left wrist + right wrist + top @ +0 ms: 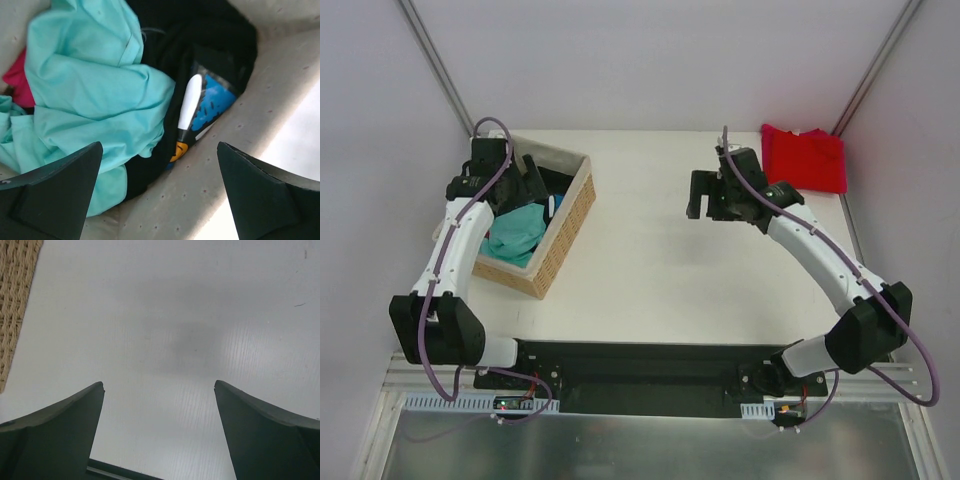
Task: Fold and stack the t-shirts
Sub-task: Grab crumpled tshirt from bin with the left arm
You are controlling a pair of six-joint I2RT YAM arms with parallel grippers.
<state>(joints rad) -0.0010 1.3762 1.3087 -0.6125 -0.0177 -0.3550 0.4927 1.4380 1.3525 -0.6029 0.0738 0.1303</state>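
We hold our left gripper (160,146) spread wide over the teal t-shirt (90,100), which lies crumpled in the wicker basket (572,210). Our right gripper (159,385) hangs wide above the table (650,270). The red t-shirt (804,158) lies at its far right corner.

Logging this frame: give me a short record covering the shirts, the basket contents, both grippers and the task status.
red t-shirt: far right corner of the table, looks folded, clear of both grippers
teal t-shirt: crumpled inside the basket at the left
also in basket: black garment with a printed patch; pink garment, mostly buried
left gripper: open, above the basket contents, holding nothing
right gripper: open, over bare table, holding nothing
status: teal t-shirt not yet out; no stack yet
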